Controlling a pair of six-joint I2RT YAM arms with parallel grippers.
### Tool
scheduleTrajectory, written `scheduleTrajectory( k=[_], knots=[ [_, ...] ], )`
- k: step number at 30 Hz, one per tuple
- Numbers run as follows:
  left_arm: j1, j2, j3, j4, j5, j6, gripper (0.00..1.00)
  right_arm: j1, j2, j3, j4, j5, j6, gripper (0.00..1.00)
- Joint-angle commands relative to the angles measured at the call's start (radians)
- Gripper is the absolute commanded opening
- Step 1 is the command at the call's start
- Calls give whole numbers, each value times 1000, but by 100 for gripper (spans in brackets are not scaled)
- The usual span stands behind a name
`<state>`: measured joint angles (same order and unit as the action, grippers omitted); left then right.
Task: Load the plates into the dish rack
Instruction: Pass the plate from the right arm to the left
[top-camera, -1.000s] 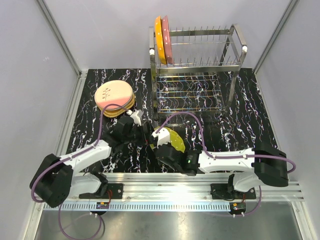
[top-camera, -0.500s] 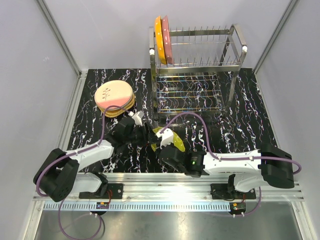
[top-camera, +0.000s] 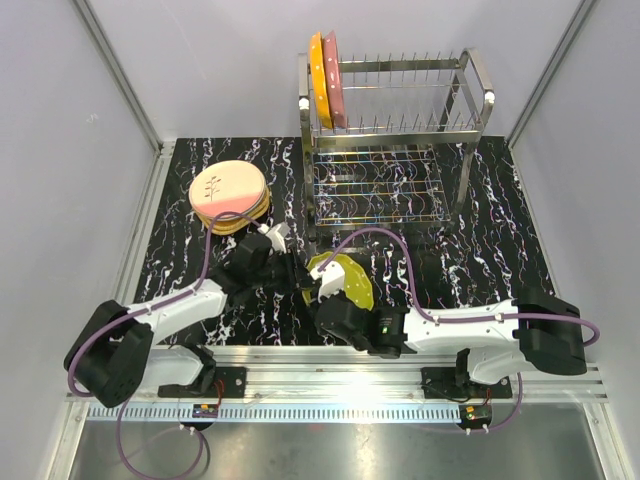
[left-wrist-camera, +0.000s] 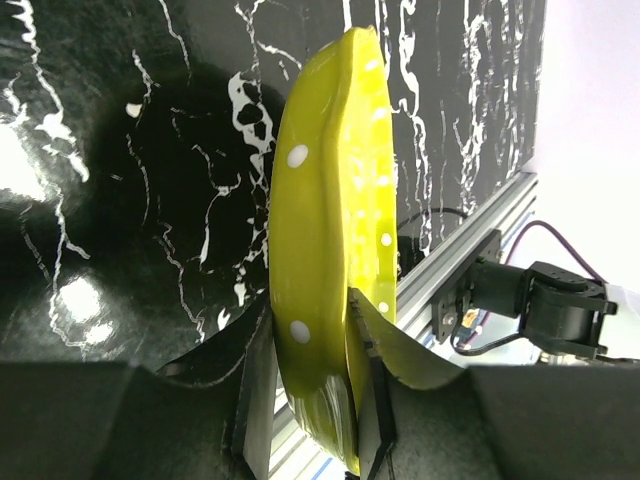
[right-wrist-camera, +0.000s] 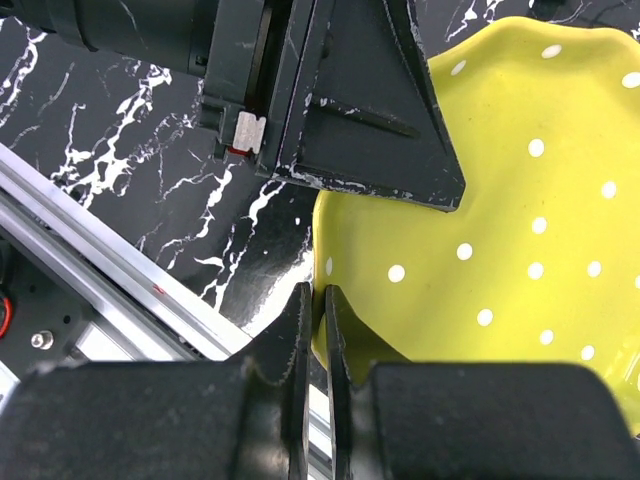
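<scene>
A dotted lime-green plate (top-camera: 347, 281) stands tilted on edge above the black marbled table, held between both arms. My left gripper (top-camera: 303, 272) has its jaws closed on the plate's (left-wrist-camera: 330, 200) rim, one finger (left-wrist-camera: 256, 395) against each face. My right gripper (right-wrist-camera: 318, 300) is shut on the lower edge of the same plate (right-wrist-camera: 500, 230), just below the left gripper's black finger (right-wrist-camera: 370, 120). The dish rack (top-camera: 400, 150) stands at the back with an orange plate (top-camera: 317, 75) and a pink plate (top-camera: 333, 75) upright at its left end. A stack of plates (top-camera: 231, 195) topped by a cream leaf one lies at the left.
An aluminium rail (top-camera: 330, 365) carrying both arm bases runs along the table's near edge. Grey walls and frame posts close in the left, right and back sides. Purple cables (top-camera: 375, 240) loop over both arms.
My left gripper's jaws have closed from wide open onto the lime-green plate's rim. The plate has moved a little, and the right arm has shifted slightly with it.
</scene>
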<state>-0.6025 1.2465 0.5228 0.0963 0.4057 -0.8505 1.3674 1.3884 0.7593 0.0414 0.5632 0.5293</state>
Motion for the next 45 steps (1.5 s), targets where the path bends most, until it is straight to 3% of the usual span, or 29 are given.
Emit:
scheduleTrajectory(
  k=[1,5,11,17,20,25,30,31,36,45],
  knots=[
    [9,-51,55,-27,-27,99,24,9,-28,46,22,102,1,10],
    [9,-61,71,-52,-38,108,24,10,-34,51,8,107,3,16],
    [9,-62,82,-69,-48,113,24,18,-34,57,-17,109,8,32],
    [7,-62,97,-93,-59,119,27,24,-38,57,-21,113,5,36],
    [9,-67,109,-113,-61,122,27,30,-48,57,-34,119,0,43],
    [9,-68,140,-156,-79,133,30,77,-65,55,-101,190,-34,63],
    [9,-76,154,-184,-105,105,30,145,-65,71,-159,276,-48,73],
    [9,-82,155,-185,-110,97,30,159,-51,74,-167,291,-51,81],
    [7,-84,172,-228,-143,59,27,234,52,135,-271,389,-32,85],
    [7,-97,183,-251,-125,38,25,246,225,225,-321,467,27,92]
  ],
)
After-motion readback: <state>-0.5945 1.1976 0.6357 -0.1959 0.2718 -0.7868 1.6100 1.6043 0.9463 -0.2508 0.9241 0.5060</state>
